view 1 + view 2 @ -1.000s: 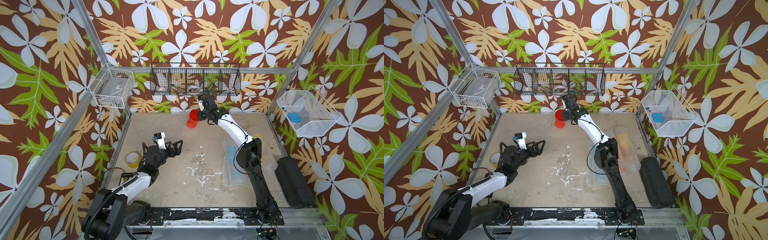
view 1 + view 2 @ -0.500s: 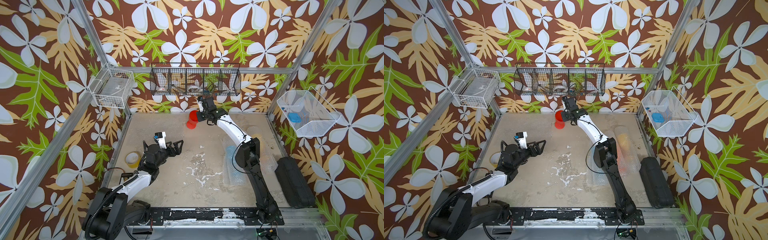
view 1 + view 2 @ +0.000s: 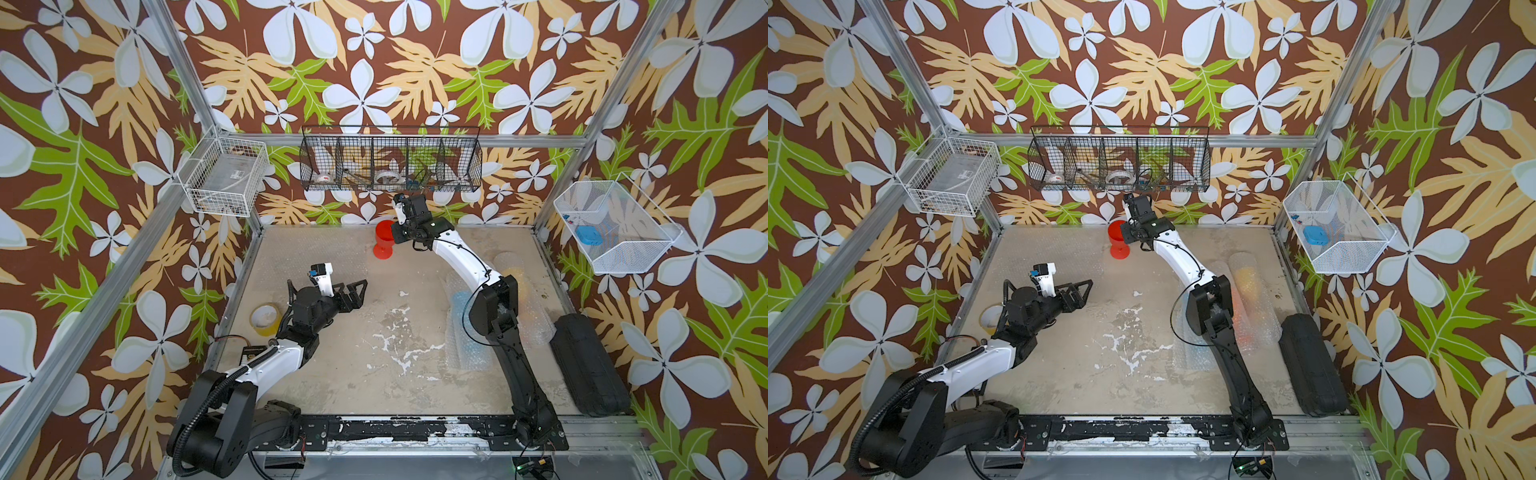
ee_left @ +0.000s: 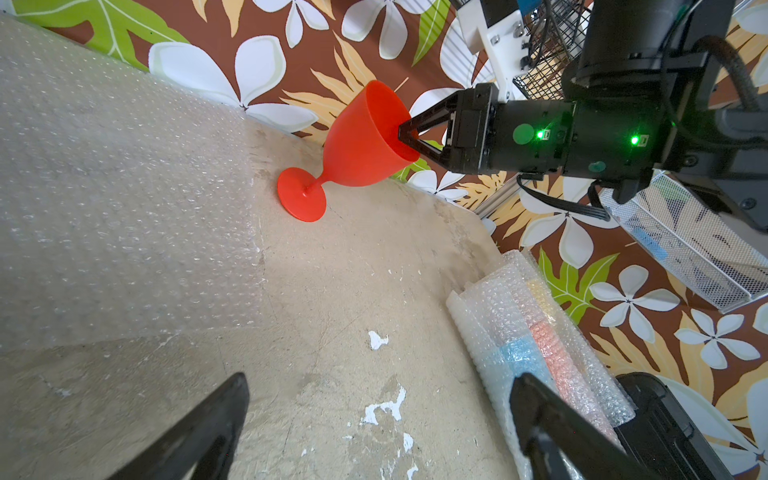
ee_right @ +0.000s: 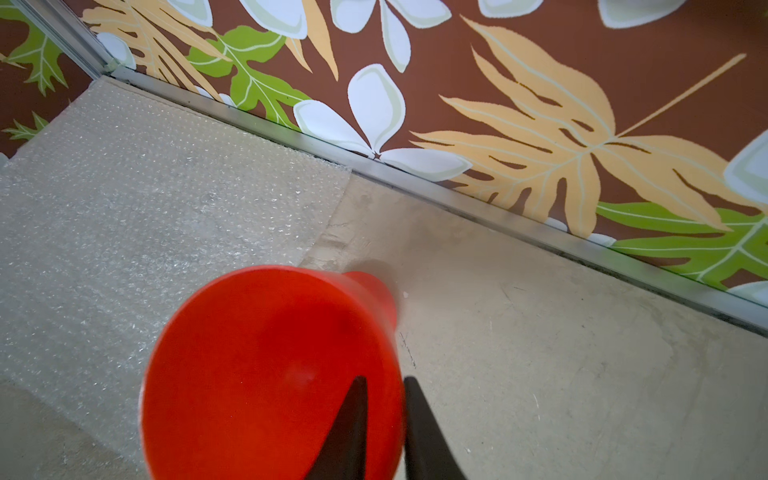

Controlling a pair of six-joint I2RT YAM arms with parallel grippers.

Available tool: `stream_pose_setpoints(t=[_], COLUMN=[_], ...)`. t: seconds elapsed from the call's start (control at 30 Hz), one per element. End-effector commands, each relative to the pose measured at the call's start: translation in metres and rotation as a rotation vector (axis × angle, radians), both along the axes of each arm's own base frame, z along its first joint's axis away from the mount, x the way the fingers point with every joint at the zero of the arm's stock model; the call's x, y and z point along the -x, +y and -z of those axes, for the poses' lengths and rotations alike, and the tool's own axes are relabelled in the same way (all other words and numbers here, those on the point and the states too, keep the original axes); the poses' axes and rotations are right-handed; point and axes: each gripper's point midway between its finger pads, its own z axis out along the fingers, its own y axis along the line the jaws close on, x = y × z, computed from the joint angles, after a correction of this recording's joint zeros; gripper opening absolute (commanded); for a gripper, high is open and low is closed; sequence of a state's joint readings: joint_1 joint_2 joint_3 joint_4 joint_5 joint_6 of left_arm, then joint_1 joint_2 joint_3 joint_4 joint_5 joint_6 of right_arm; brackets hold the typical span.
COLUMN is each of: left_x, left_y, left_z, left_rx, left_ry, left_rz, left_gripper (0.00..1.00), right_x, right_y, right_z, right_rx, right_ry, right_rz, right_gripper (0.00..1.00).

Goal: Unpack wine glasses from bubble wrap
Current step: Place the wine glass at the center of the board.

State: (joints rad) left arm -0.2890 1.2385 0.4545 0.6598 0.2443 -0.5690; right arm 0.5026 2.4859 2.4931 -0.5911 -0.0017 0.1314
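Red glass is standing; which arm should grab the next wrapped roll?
Left, probably: the left gripper is open, empty and facing the rolls. The right gripper is by the back wall, jaws around the glass rim.

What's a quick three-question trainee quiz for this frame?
1. True or false: the red glass lies on its side.
2. Which glass is out of the bubble wrap? A red, B blue, C yellow.
3. Which arm has one finger inside the glass's bowl and one outside its rim?

Key: 1 false, it stands on its foot. 2 A. 3 the right end effector.
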Motion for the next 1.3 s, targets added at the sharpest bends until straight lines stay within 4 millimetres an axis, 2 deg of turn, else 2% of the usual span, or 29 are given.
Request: stream_pose_setpoints(t=[0.0,0.37,0.77,0.9,1.13,1.27], left_x=[-0.001,-0.001,0.0,0.001,-0.001,-0.003], left_y=[-0.001,-0.001,0.003,-0.002,-0.002,0.001], left_z=[-0.005,0.002,0.002,-0.001,0.012,0.022], left_rx=[-0.001,-0.01,0.001,0.013,0.02,0.01], left_ry=[-0.016,0.0,-0.001,-0.005,0.05,0.088], left_rz=[0.005,0.011,-0.015,0.014,0.003,-0.019], left_gripper=[1.0,1.0,1.0,1.0,1.0,1.0], right_x=[-0.004,-0.001,0.023,0.043,0.098,0.132], right_y=[0.005,0.009,0.004,0.002,-0.011,-0.024], right_z=[-0.008,-0.031,-0.071,-0.076,-0.065,-0.052], right_rx=[-0.036,-0.087,-0.127,-0.147,-0.199,-0.216], right_ry=[-0.02,-0.05,-0.065,-0.037,0.033,0.062], right_rz=[-0.006,-0.024,-0.061,-0.091,-0.136,-0.15], right_gripper=[0.29,0.34,0.37,0.38,0.4,0.4])
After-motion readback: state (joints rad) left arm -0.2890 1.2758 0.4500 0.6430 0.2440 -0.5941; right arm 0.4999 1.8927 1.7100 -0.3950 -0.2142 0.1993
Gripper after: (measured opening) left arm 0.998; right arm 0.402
